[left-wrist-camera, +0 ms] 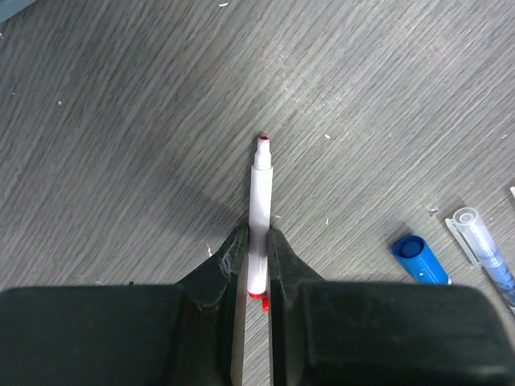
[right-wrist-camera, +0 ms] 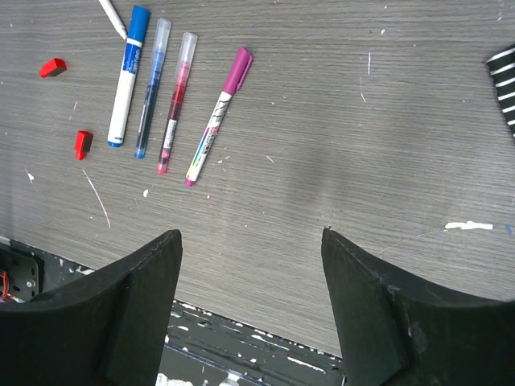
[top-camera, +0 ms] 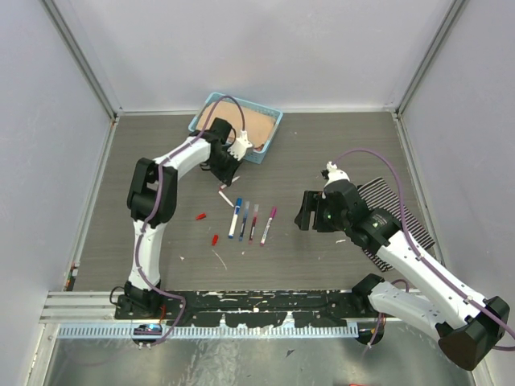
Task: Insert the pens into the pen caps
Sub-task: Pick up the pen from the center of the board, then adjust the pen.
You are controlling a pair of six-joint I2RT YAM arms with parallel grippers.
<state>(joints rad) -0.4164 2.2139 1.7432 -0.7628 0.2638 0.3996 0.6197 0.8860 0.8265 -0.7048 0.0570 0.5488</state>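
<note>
- Between the fingers of the left gripper (left-wrist-camera: 257, 251) sits the white barrel of the red-tipped pen (left-wrist-camera: 260, 189). The jaws have closed to a narrow gap and press its back end from both sides, with the uncapped tip pointing away over the table (left-wrist-camera: 121, 121).
- Whether that pen is lifted or lies flat cannot be told.
- Toward the table's right edge, the right gripper (right-wrist-camera: 251, 249) hovers with its jaws spread wide and nothing between them.
- Mid-table, four capped pens lie side by side in a row: the blue pen (right-wrist-camera: 126, 76), the dark blue pen (right-wrist-camera: 150, 88), the maroon pen (right-wrist-camera: 175, 100) and the magenta pen (right-wrist-camera: 216, 117).
- Left of the row lie the near red piece (right-wrist-camera: 82, 143) and the far red piece (right-wrist-camera: 53, 67), apart from each other.
</note>
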